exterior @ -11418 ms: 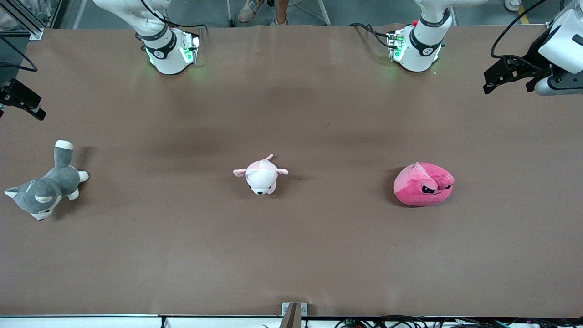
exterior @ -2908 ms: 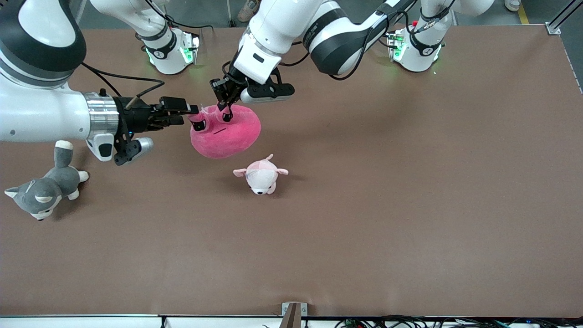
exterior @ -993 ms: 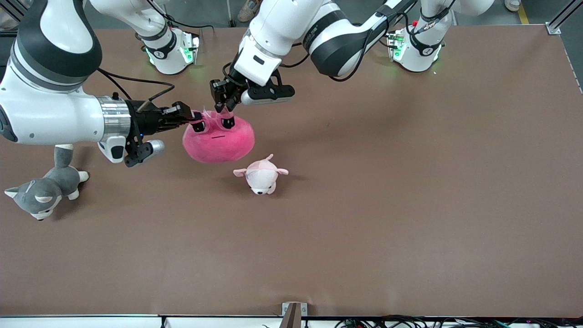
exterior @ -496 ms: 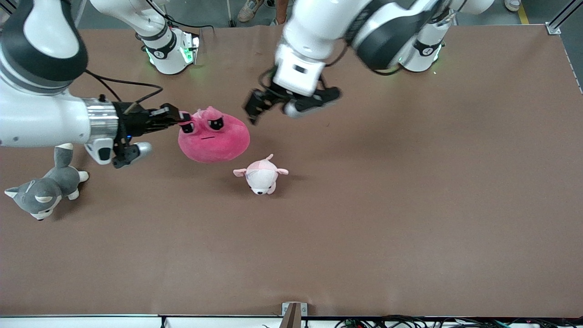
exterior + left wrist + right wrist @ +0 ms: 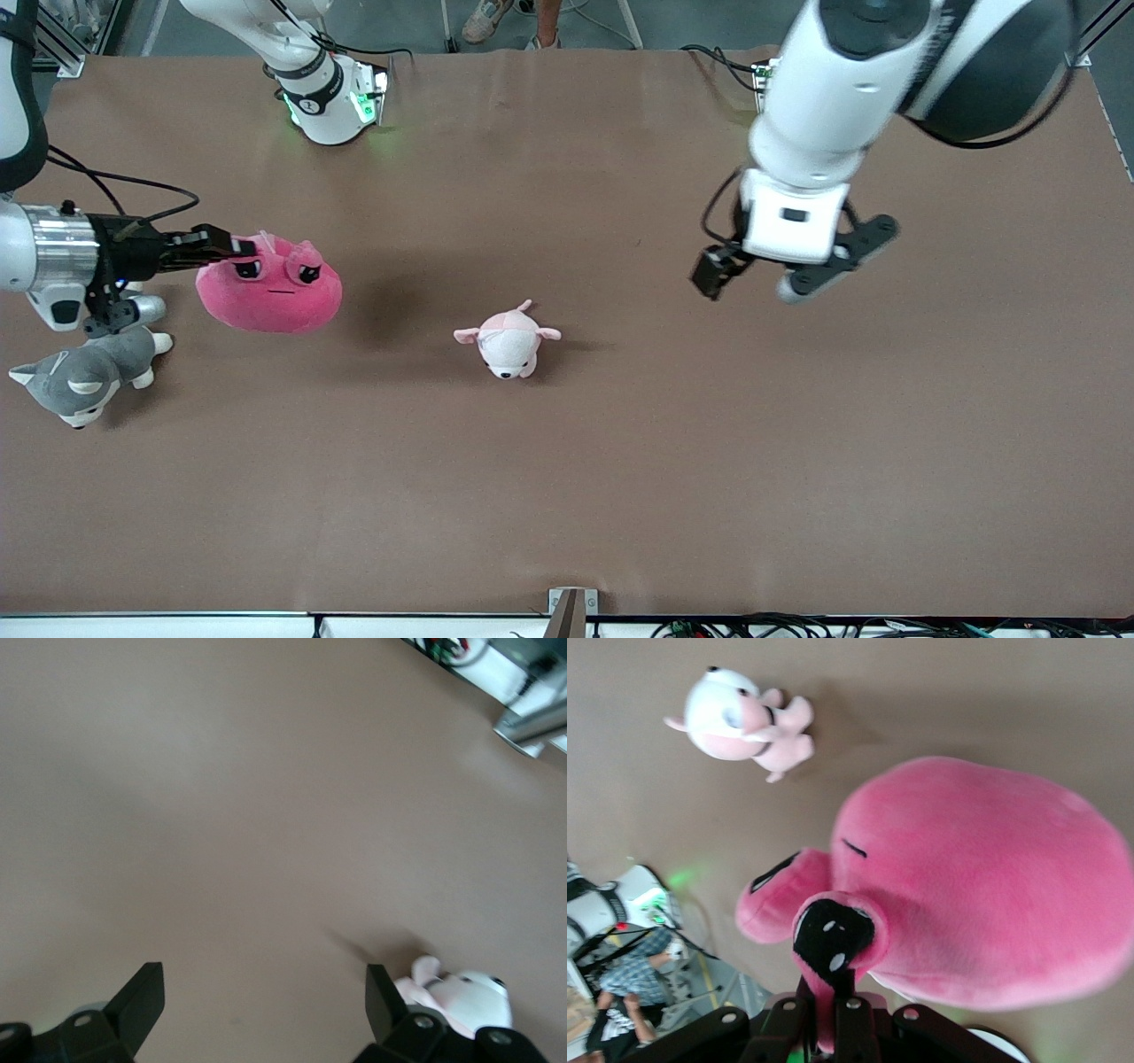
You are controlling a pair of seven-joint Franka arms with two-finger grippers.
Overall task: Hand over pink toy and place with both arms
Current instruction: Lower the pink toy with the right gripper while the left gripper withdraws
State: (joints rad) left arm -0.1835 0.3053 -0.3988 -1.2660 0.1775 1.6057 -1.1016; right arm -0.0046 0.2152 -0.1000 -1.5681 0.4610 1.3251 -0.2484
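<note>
Pink toy [image 5: 270, 285] hangs off the tip of the right gripper [image 5: 232, 249], over the table [image 5: 620, 461] toward the right arm's end. The two fingers are pinched tight on a fold of plush at the top of its face, right by one black eye, and the round body sags away below the grip. In the right wrist view the toy [image 5: 983, 886] fills most of the frame, with the gripper [image 5: 830, 1014] clamped on the bit of fabric beside the eye patch. Its shadow falls on the brown tabletop next to it.

Just under the right gripper's wrist lies a gray plush dog [image 5: 84, 372], flat on the table, close to the hanging toy but not touching it. A small pale pink plush [image 5: 508, 340] lies on the table near the middle, some way out past the fingertips of the right gripper; it shows in the right wrist view [image 5: 740, 719] too.

The left gripper [image 5: 714, 270] is up in the air over bare table toward the left arm's end, well apart from the toy. Its fingers [image 5: 142, 997] are spread wide with nothing between them. The pale plush [image 5: 461, 997] peeks in just past one fingertip in the left wrist view.
</note>
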